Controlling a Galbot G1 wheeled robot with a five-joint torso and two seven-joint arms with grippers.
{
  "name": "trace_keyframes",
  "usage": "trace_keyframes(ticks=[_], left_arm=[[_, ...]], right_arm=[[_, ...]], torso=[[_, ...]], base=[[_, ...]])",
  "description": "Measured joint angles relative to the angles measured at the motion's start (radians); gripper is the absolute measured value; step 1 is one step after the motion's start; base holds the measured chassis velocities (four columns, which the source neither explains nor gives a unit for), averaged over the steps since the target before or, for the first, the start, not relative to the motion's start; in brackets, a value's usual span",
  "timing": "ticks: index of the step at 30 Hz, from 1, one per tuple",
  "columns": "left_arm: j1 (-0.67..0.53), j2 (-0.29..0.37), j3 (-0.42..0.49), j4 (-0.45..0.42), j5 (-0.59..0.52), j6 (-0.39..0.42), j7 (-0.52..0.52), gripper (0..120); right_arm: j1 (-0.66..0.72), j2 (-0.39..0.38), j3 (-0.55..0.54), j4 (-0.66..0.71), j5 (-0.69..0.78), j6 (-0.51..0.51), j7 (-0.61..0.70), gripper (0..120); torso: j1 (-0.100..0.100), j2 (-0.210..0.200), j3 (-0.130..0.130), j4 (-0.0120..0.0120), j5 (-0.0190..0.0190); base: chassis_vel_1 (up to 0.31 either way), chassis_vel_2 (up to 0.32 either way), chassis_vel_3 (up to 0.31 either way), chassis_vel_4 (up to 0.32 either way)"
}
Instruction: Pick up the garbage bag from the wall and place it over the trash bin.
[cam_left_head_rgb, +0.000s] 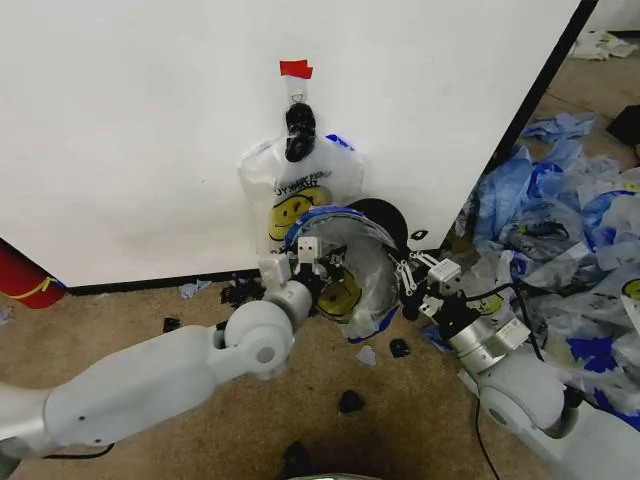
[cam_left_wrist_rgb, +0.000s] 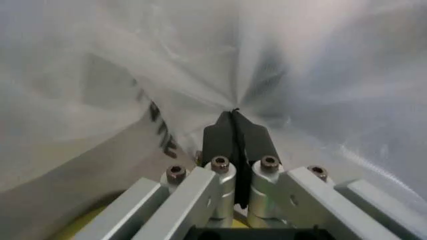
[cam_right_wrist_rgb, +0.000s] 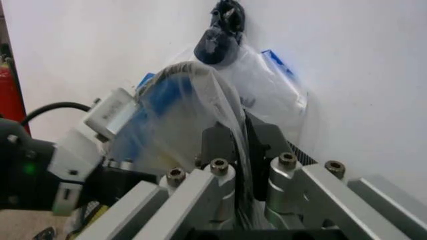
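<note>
The garbage bag (cam_left_head_rgb: 345, 285) is a thin clear bag with a yellow smiley face and a blue rim. It is stretched open between my two grippers, low in front of the wall. My left gripper (cam_left_head_rgb: 312, 258) is shut inside it, and my right gripper (cam_left_head_rgb: 408, 275) is shut on its right edge. In the left wrist view the fingertips (cam_left_wrist_rgb: 223, 135) pinch whitish film (cam_left_wrist_rgb: 200, 75). In the right wrist view the fingers (cam_right_wrist_rgb: 220, 142) clamp the bag's film (cam_right_wrist_rgb: 180, 110). The black trash bin (cam_left_head_rgb: 388, 218) shows just behind the bag's upper right, mostly hidden.
Another smiley bag (cam_left_head_rgb: 270, 185) hangs on the white wall under a black clump (cam_left_head_rgb: 299, 130) and red tape (cam_left_head_rgb: 295, 69). A heap of blue-and-clear bags (cam_left_head_rgb: 570, 220) covers the floor at right. A red cylinder (cam_left_head_rgb: 20, 275) stands far left. Black scraps (cam_left_head_rgb: 350, 402) dot the carpet.
</note>
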Motion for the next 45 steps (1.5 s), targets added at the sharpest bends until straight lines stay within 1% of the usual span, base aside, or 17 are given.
trace_keyframes(ticks=[6,14,20,23,29,35,45], left_arm=[[-0.035,-0.043,0.039,0.049,0.004,-0.008,-0.017,0],[-0.063,-0.068,0.057,0.101,0.004,-0.016,-0.022,0],[-0.083,-0.110,0.067,0.172,0.022,-0.026,-0.050,0],[-0.087,-0.119,0.072,0.183,0.026,-0.026,-0.061,0],[-0.097,-0.158,0.086,0.223,0.037,-0.029,-0.093,0],[-0.103,-0.178,0.102,0.249,0.043,-0.039,-0.095,0],[-0.148,-0.243,0.117,0.298,0.034,-0.057,-0.109,0]], right_arm=[[0.001,0.002,-0.014,0.000,-0.006,0.001,-0.002,0],[0.000,0.003,-0.018,0.006,-0.008,0.001,-0.004,0],[-0.011,0.004,-0.021,0.014,-0.013,0.002,-0.007,0],[-0.012,0.004,-0.023,0.014,-0.014,0.002,-0.007,0],[-0.015,-0.003,-0.023,0.029,-0.012,0.002,-0.008,0],[-0.027,-0.007,-0.016,0.039,-0.011,0.004,-0.011,0],[-0.040,-0.004,-0.011,0.043,-0.012,0.010,-0.012,0]], torso=[[0.000,0.000,0.000,0.0000,0.0000],[0.000,0.000,0.000,0.0000,0.0000],[0.000,0.000,0.000,0.0000,-0.0001],[0.000,0.000,0.000,0.0000,-0.0001],[0.000,0.000,0.000,0.0000,-0.0001],[0.000,0.000,0.000,0.0000,-0.0001],[0.000,0.000,0.000,-0.0001,0.0001]], base=[[0.000,0.000,0.000,0.000],[0.000,0.000,0.000,0.000],[0.000,0.000,0.000,0.000],[0.000,0.000,0.000,0.000],[0.000,0.000,0.000,0.000],[0.000,0.000,0.000,0.000],[0.000,0.000,0.000,0.000]])
